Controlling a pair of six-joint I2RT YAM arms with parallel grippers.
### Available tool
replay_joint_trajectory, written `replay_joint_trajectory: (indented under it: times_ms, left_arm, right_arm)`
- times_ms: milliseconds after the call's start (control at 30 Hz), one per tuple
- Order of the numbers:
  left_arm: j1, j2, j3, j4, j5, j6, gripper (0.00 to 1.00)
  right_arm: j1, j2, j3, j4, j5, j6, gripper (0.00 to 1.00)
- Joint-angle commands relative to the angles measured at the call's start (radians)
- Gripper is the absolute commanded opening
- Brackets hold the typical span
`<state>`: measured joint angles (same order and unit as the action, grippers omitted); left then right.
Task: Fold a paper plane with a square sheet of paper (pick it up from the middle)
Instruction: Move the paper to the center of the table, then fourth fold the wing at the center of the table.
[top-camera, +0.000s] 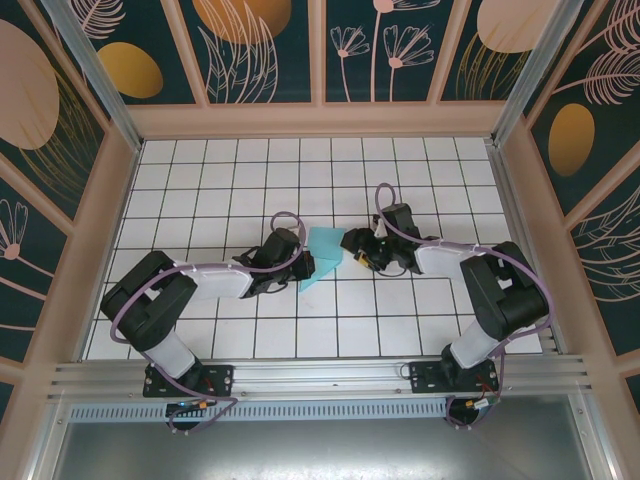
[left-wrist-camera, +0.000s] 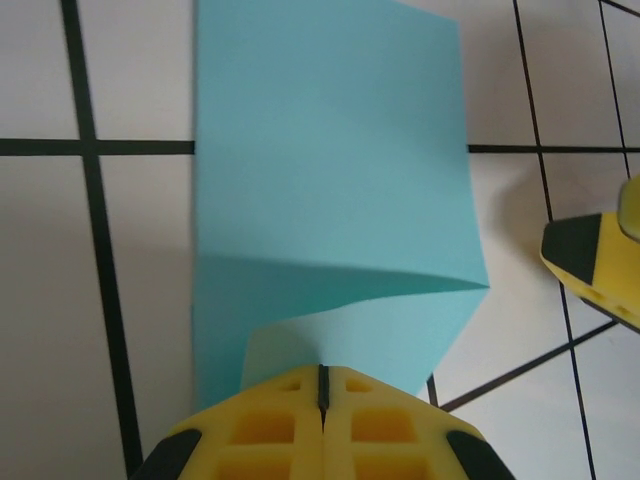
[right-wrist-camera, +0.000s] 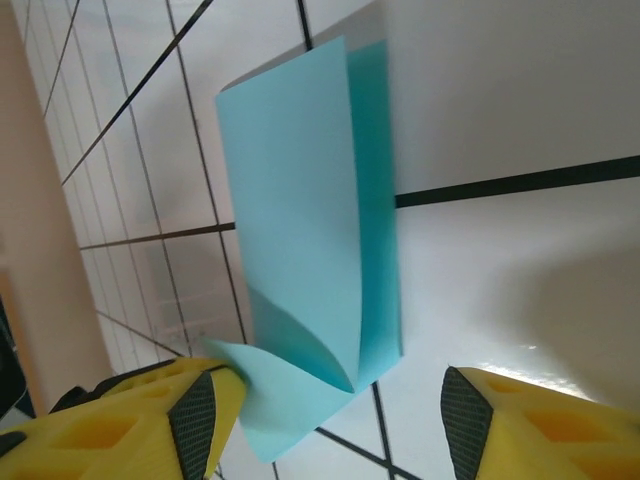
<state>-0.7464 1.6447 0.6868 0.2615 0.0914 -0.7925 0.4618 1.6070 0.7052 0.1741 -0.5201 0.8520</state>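
The left gripper (left-wrist-camera: 322, 388), jaws shut, pinches the near edge of the folded light-blue paper sheet (left-wrist-camera: 330, 150) lying ahead. The right gripper (right-wrist-camera: 330, 420), jaws wide and empty, is beside its corner. Pulling from one pinch could spring the fold.

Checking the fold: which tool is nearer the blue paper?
Left. The left tool is shut on the paper; the right tool is open beside its corner, not gripping.

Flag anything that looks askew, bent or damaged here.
The folded light-blue paper sheet mid-table looks uneven: its two layers do not line up, and one corner curls away beside the right arm's yellow fingers. The left arm's fingers pinch its edge.
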Motion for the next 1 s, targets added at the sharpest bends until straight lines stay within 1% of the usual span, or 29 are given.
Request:
replay_joint_trajectory:
  times_ms: [0, 300, 500, 733, 967]
  left_arm:
    - [-0.002, 0.015, 0.005, -0.019, -0.038, -0.023, 0.04]
    - [-0.002, 0.017, 0.004, -0.026, -0.051, -0.028, 0.04]
    - [-0.002, 0.017, 0.003, -0.026, -0.050, -0.029, 0.04]
    - [-0.002, 0.015, 0.003, -0.028, -0.053, -0.029, 0.04]
    - [-0.002, 0.015, 0.004, -0.032, -0.063, -0.034, 0.05]
  right_arm:
    - [0.021, 0.015, -0.005, 0.053, -0.044, 0.028, 0.63]
    - [0.056, 0.079, 0.025, 0.065, -0.080, 0.032, 0.56]
    - [0.067, 0.103, 0.016, 0.158, -0.149, 0.056, 0.47]
    - [0.074, 0.122, 0.005, 0.247, -0.194, 0.072, 0.38]
    - [0.080, 0.172, 0.023, 0.269, -0.203, 0.076, 0.29]
